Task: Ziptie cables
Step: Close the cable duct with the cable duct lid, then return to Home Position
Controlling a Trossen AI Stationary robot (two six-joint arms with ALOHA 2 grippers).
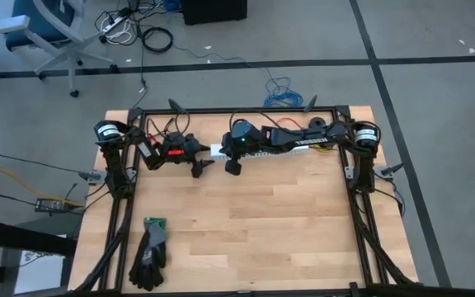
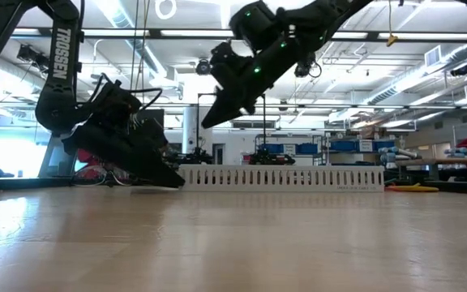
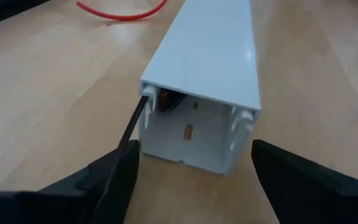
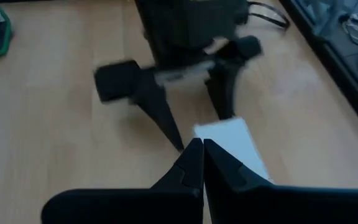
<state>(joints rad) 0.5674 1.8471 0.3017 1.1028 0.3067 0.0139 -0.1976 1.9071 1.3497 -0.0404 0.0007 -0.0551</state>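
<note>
A white slotted channel [image 2: 282,177] lies on the wooden table near its far edge. Its open end [image 3: 194,134] faces my left gripper [image 3: 194,149], which is open, with one finger on each side of that end and apart from it. Of the cables, only a bit of orange and dark [image 3: 166,101] shows inside the channel. My right gripper [image 4: 202,143] is shut and empty. It hangs tilted downward above the same end of the channel [image 4: 232,140], clear of the table [image 2: 209,122]. My left gripper: a thin black strip [image 3: 132,127] runs from beside one finger [image 3: 114,171] up to the corner of the channel's open end. I cannot tell whether that finger touches the strip.
A single red wire [image 3: 123,12] curves on the table beside the channel. A pair of black gloves with green cuffs [image 1: 151,252] lies near the front left corner. The black frame [image 1: 237,110] runs around the table's edges.
</note>
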